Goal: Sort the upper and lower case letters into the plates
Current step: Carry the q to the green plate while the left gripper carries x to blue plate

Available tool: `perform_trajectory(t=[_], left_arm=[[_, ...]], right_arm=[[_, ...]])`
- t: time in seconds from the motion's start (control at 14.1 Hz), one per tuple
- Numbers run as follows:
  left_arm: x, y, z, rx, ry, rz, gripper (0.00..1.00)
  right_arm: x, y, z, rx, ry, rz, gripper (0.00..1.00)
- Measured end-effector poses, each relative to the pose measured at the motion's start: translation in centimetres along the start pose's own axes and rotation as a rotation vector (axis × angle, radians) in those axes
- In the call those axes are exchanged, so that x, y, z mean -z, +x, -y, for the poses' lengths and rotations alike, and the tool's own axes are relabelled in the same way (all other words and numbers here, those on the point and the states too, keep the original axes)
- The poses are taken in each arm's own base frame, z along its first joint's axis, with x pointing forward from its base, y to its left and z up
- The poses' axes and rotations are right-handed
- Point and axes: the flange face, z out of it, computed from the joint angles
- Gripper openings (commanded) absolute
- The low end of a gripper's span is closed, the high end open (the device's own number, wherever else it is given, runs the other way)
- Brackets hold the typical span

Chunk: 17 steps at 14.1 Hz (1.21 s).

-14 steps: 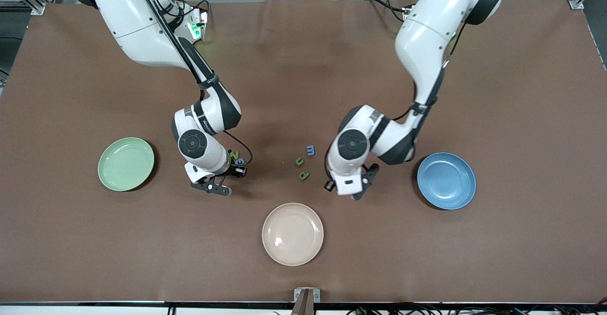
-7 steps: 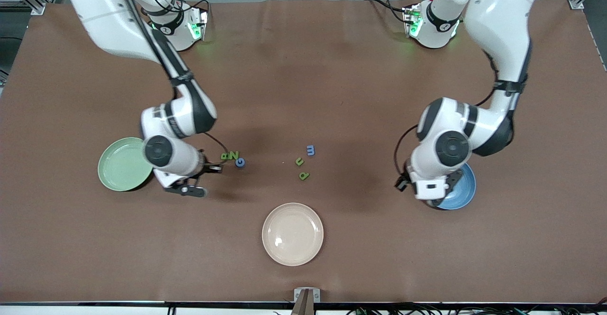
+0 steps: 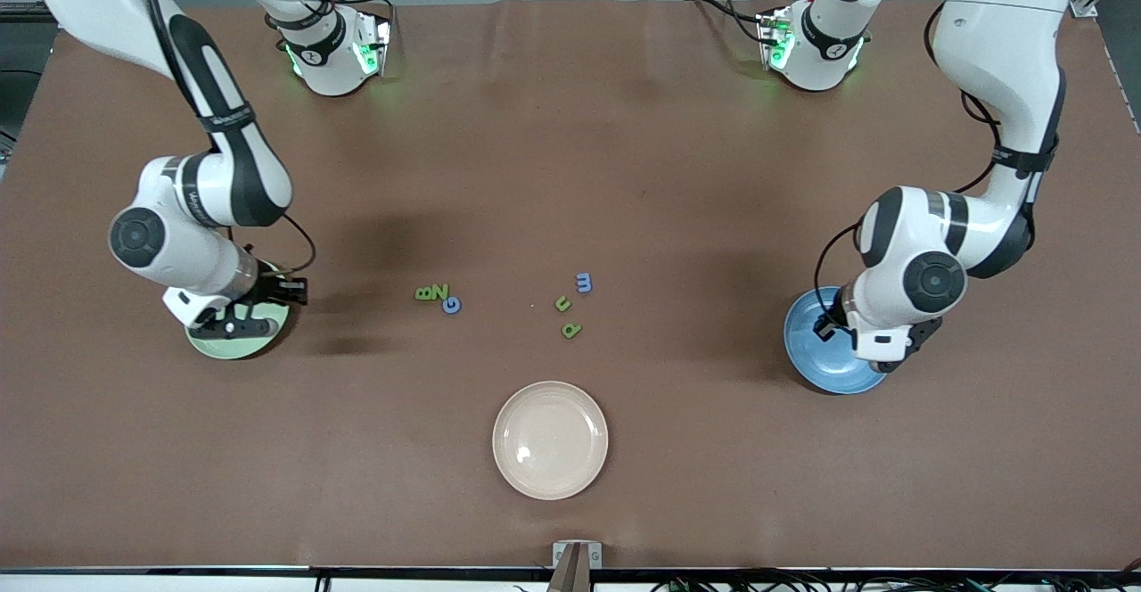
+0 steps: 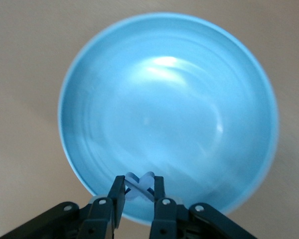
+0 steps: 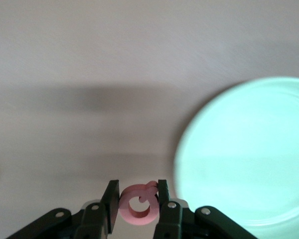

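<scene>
A brown cloth covered the long bench [image 3: 570,128], with both arm bases at one long edge and 3 plates spread across the side nearer the front camera. The left tool [image 4: 138,191] hung over the blue plate [image 3: 816,369] at the left arm's end, clenched on a pale blue letter [image 4: 139,183] that looked like an x; the grip seemed meant to carry it clear of the rim before letting go. The right tool [image 5: 138,200] was over the bench just beside the mint green plate [image 3: 214,349] at the right arm's end, pinching a pink letter [image 5: 138,203] with a round loop, so that piece looked 1 short move from its plate. Between the plates lay 2 small clusters, likely kept central so either arm could reach them: B, N and G [image 3: 437,295] touching one another, and well apart from them a blue m [image 3: 584,283], a green u [image 3: 562,304] and another green letter [image 3: 571,331]. The cream plate [image 3: 550,439], nearest the front camera, held nothing. From the front view both held letters were hidden under the wrists, each wrist covered part of its plate, and I could not tell the pink letter's case.
</scene>
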Motion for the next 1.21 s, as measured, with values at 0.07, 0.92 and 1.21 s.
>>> perform_trajectory(t=[0.07, 0.92, 1.21], left_arm=[[-0.5, 0.9, 0.9, 0.0, -0.004, 0.002, 0.76], [4.7, -11.6, -9.5, -0.062, -0.096, 0.037, 0.99], [4.3, -24.2, -16.2, -0.171, -0.097, 0.033, 0.97]], right_arm=[[-0.7, -0.7, -2.1, 0.017, 0.003, 0.005, 0.18], [-3.5, -3.7, -7.8, 0.083, 0.001, -0.035, 0.2], [-4.1, -3.9, -7.9, 0.089, 0.005, -0.024, 0.21]])
